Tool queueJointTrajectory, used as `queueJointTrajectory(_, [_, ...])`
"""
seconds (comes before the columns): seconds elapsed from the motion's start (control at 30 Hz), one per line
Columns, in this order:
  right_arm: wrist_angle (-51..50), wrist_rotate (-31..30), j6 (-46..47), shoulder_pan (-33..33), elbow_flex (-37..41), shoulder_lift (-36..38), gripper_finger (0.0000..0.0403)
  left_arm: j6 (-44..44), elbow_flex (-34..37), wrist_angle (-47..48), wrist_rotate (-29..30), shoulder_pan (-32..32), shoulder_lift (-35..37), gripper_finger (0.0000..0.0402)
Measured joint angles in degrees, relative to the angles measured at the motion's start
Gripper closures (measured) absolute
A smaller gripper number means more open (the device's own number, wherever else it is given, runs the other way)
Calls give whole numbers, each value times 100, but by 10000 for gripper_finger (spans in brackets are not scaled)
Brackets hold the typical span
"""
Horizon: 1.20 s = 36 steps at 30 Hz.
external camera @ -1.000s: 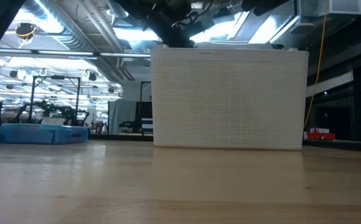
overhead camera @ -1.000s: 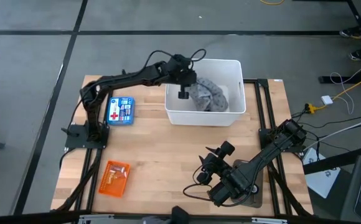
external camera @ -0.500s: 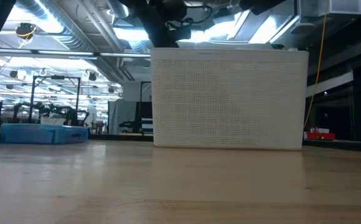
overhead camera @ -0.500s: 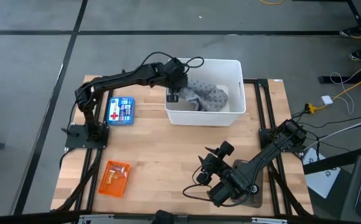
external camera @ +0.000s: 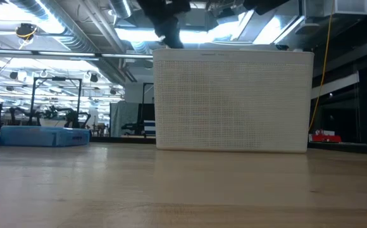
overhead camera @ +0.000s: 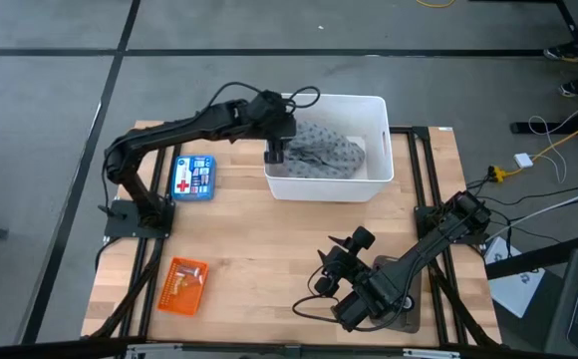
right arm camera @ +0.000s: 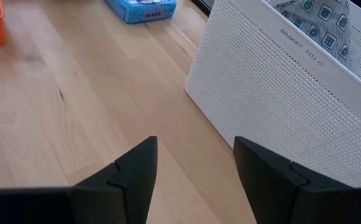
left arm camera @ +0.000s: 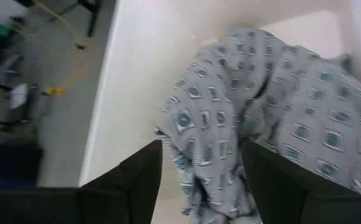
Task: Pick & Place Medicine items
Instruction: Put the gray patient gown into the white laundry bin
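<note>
The flat blue box with a red cross [overhead camera: 192, 178] lies flat on the wooden table left of the white basket [overhead camera: 377, 110]; it also shows in the low view [external camera: 44, 135] and the right wrist view [right arm camera: 140, 7]. My left gripper [overhead camera: 274, 150] hangs open over the basket's left end. Its fingers stand apart above the grey patterned cloth [left arm camera: 280, 112], which lies loose inside the basket. My right gripper [overhead camera: 334, 269] waits open near the table's front edge, with nothing between its fingers [right arm camera: 196, 174].
An orange box [overhead camera: 182, 284] lies flat at the near left of the table. The basket's mesh wall [external camera: 234, 101] stands across the middle of the table. Bare wood lies between the basket and my right gripper.
My left gripper has opened and let go of the grey cloth while moving toward the table's left edge over the basket. The cloth, bunched up a second ago, has dropped and now lies spread out in the basket.
</note>
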<state>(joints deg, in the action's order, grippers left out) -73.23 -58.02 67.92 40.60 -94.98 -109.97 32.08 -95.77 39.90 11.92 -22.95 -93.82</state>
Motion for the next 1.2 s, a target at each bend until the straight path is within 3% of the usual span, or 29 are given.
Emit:
queueJointTrajectory(0.17, [7, 0, 0, 1, 0, 0, 191, 15, 0, -284, 518, 124, 92, 190])
queueJointTrajectory(0.47, [38, 0, 0, 1, -1, 0, 191, 395, -2, -1279, 577, -163, -129, 213])
queueJointTrajectory(0.63, [39, 0, 0, 2, 0, 0, 191, 609, -4, -2006, 1179, -559, -621, 279])
queueJointTrajectory(0.8, [39, 2, -2, 0, 0, 0, 191, 489, -4, -1658, 1216, -849, -1155, 363])
queueJointTrajectory(0.87, [40, 2, -4, 2, 0, -1, 191, 506, -4, -1153, 982, -912, -1302, 389])
queueJointTrajectory(1.0, [42, 0, -76, -1, 0, 0, 191, 529, -7, -93, -230, -921, -1416, 396])
queueJointTrajectory(1.2, [43, 1, -109, -86, 0, 0, 191, 455, 0, 114, -535, -783, -1321, 400])
